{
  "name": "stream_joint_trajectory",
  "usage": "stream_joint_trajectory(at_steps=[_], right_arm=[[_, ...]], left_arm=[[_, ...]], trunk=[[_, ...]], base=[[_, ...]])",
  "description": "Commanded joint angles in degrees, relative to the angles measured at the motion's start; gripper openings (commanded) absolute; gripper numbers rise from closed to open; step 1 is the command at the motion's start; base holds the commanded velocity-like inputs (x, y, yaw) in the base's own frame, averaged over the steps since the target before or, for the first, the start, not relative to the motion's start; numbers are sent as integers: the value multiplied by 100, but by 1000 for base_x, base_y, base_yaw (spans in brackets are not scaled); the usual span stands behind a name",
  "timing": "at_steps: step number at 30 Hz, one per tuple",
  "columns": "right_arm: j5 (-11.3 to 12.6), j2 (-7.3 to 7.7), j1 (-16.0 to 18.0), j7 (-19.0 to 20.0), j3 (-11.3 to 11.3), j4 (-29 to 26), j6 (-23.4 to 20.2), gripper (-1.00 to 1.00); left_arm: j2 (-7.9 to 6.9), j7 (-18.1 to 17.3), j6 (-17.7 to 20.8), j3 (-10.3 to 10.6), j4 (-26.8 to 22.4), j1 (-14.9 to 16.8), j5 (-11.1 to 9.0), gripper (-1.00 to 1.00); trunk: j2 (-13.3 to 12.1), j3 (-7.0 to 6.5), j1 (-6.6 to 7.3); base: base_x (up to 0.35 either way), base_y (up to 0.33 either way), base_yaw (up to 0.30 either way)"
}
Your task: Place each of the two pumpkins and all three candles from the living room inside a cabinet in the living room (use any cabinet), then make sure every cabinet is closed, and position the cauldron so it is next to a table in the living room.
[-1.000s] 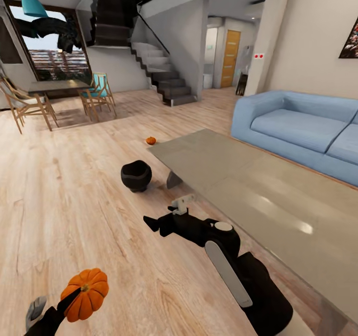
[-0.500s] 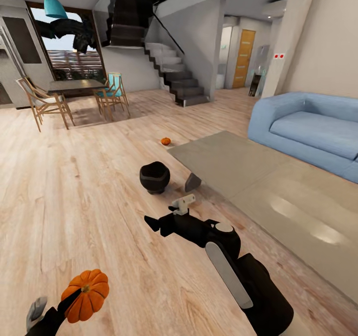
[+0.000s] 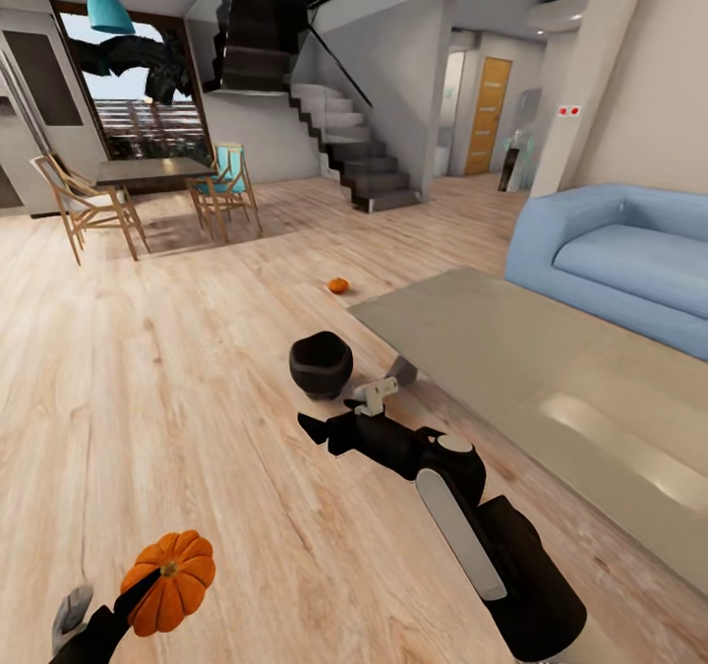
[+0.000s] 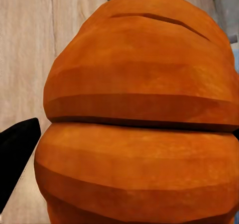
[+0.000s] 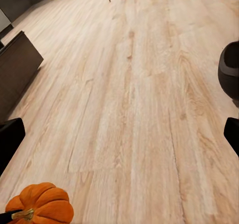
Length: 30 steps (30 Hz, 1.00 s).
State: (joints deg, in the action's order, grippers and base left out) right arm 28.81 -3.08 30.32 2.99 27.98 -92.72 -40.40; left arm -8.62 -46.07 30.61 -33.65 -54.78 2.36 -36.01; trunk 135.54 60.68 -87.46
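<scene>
My left gripper (image 3: 116, 605) is shut on a bright-orange ribbed pumpkin (image 3: 169, 581), held low at my left; up close the pumpkin (image 4: 139, 119) sits beside a black fingertip (image 4: 15, 157). A second pumpkin (image 3: 337, 285) lies on the floor beyond the black cauldron (image 3: 321, 363). The cauldron stands on the floor just off the near corner of the grey glass table (image 3: 531, 369). My right gripper (image 3: 317, 430) is open and empty, hovering short of the cauldron; its wrist view shows the held pumpkin (image 5: 40, 205), the cauldron's edge (image 5: 230, 69) and a corner of a low dark-brown cabinet (image 5: 17, 67). The candles are out of view.
A blue sofa (image 3: 629, 271) stands behind the table at right. Far back left are a dining table (image 3: 152, 170) with wooden chairs (image 3: 84, 207), and a staircase (image 3: 354, 157) rises in the middle. Wide wooden floor (image 3: 147, 398) stretches to the left.
The whole picture has shifted, so the camera has moved: table and sofa slid right, and the cauldron looks nearer. The pumpkin stays held in my left gripper. The right arm has barely moved.
</scene>
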Motion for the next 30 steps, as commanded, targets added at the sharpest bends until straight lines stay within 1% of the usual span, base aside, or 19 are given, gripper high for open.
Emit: stream_joint_trajectory(at_steps=[1,6,11,16,19,21,22,24,27,30], right_arm=[[3,0,0,0,-8,0,-1,100],[10,0,0,13,-27,0,14,100],[11,0,0,24,-34,0,17,100],[28,7,0,57,-33,0,8,100],[28,8,0,166,-50,0,11,100],[30,9,0,208,-166,0,9,100],[34,6,-1,222,-354,0,3,100],[35,3,-2,227,-490,0,-8,100],[37,1,-4,231,-585,0,-16,100],[37,1,-4,234,-614,0,-18,100]], left_arm=[[-2,-2,16,-1,-2,1,-33,-100],[0,94,10,-1,53,6,-3,-100],[9,69,-9,-23,69,9,-55,-100],[-5,48,-102,-25,72,10,-53,-100],[-7,39,-120,-3,73,10,-31,-100],[-8,42,-104,3,73,10,-42,-100],[-8,38,-99,5,73,10,-50,-100],[-5,38,-97,6,73,10,-38,-100],[-2,70,-97,7,73,10,-21,-100],[-1,84,-101,7,73,10,-17,-100]], trunk=[[0,0,0],[0,0,0],[0,0,0],[0,0,0],[0,0,0],[0,0,0],[0,0,0],[0,0,0],[0,0,0],[0,0,0]], base=[[285,186,0],[250,216,0],[160,287,0],[154,303,0],[162,306,0],[170,306,0],[175,303,0],[185,295,0],[215,264,0],[238,241,0]])
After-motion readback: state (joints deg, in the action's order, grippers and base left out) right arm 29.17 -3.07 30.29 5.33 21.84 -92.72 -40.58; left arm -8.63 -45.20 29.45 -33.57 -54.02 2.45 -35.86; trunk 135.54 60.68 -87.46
